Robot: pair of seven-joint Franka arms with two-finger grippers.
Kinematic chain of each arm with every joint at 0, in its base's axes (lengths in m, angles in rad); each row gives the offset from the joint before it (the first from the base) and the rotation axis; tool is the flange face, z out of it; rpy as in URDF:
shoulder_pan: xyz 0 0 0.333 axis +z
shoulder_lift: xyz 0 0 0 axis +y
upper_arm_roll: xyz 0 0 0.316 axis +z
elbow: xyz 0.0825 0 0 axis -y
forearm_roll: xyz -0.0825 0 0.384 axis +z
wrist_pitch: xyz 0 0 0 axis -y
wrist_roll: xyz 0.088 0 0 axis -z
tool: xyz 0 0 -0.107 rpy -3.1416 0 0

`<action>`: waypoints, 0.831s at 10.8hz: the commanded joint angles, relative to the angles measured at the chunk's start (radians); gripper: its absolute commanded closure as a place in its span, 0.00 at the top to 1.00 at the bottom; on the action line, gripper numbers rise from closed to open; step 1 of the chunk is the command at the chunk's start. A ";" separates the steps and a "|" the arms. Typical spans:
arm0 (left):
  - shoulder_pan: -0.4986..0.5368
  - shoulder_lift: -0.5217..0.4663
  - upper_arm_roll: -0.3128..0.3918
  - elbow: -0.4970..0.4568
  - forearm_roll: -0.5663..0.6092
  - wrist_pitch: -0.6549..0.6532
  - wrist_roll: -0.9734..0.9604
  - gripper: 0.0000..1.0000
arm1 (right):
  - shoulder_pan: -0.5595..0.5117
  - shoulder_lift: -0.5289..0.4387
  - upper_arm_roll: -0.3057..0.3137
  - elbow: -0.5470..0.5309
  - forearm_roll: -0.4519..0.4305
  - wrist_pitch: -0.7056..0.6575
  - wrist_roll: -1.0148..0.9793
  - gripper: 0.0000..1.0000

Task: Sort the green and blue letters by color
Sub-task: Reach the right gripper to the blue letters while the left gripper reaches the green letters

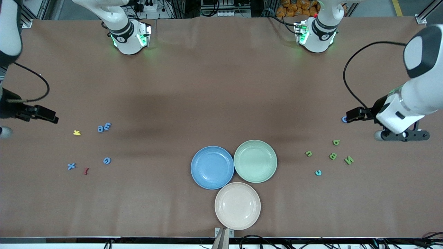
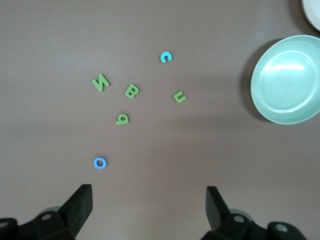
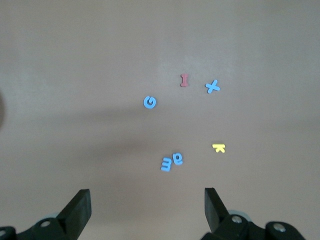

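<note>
- Starting with the front view: no letter sits on a plate yet, so I judge the sort has not begun. The blue plate (image 1: 212, 167) and green plate (image 1: 255, 160) touch at mid-table, with a beige plate (image 1: 237, 205) nearer the camera.
- Toward the right arm's end lie the blue letters (image 1: 104, 127), a touching pair, plus a blue G (image 1: 107, 160) and a blue X (image 1: 71, 166), both nearer the camera. A yellow letter (image 1: 77, 132) and a red letter (image 1: 86, 170) lie among them.
- Toward the left arm's end lie four green letters (image 1: 333, 156), a teal C (image 1: 318, 172) nearer the camera, and a blue O (image 1: 344, 119) half hidden by the left arm.
- The left gripper (image 1: 401, 135) hangs over the table beside the green group; the right gripper (image 1: 2, 132) shows only at the view's edge.
- Left wrist view: the left gripper (image 2: 149, 202) has its jaws spread wide with nothing between them. The O (image 2: 100, 162) lies closest to them, then the green letters (image 2: 132, 91); the C (image 2: 165, 57) and the green plate (image 2: 287, 79) lie well apart from them.
- Right wrist view: the right gripper (image 3: 147, 202) is likewise spread wide and bare. The blue pair (image 3: 172, 161) lies closest, with the yellow letter (image 3: 218, 147) beside it; the G (image 3: 149, 102), X (image 3: 212, 86) and red letter (image 3: 184, 80) lie well apart from the jaws.
- The next move calls for dropping over one flat letter, pinching it by its thin edges, and skipping yellow and red. The touching pair may need separating.
</note>
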 commanded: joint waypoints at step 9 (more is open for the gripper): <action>-0.073 0.332 0.002 -0.169 0.010 0.609 -0.006 1.00 | 0.004 0.372 0.005 -0.003 0.090 0.370 0.138 1.00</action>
